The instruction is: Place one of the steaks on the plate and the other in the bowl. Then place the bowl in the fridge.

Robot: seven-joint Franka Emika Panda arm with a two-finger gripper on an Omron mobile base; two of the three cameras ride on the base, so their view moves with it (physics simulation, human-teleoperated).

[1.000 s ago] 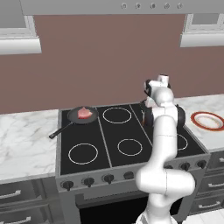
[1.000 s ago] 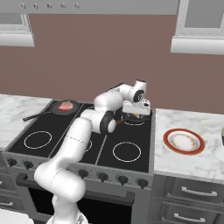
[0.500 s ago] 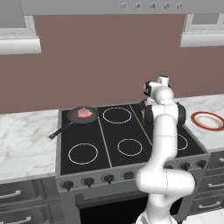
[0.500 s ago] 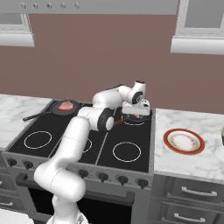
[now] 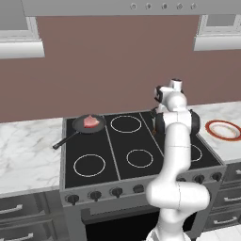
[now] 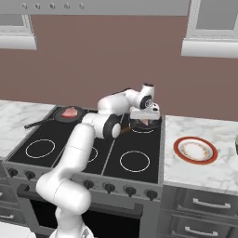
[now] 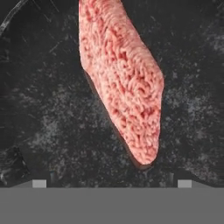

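One pink-red steak (image 7: 122, 83) lies in a black pan (image 6: 145, 124) on the stove's back right burner. My gripper (image 6: 144, 121) hangs low over it, open, with a fingertip (image 7: 39, 183) on either side of the steak's near end and not touching it. In the left base view my own arm hides the gripper. The other steak (image 5: 91, 122) (image 6: 69, 112) rests in a long-handled pan (image 5: 77, 129) on the back left burner. The white plate (image 6: 195, 149) (image 5: 225, 130) with its red-orange rim sits bare on the counter right of the stove. The bowl and fridge are out of view.
The black six-burner stove (image 5: 132, 157) has marble counter (image 5: 28, 155) on both sides and a brown wall behind. The left pan's handle (image 6: 39, 123) points toward the front left. A dark sliver (image 6: 236, 148) shows at the counter's right edge.
The hand has shifted only slightly over the back right pan. Its jaws have stayed open.
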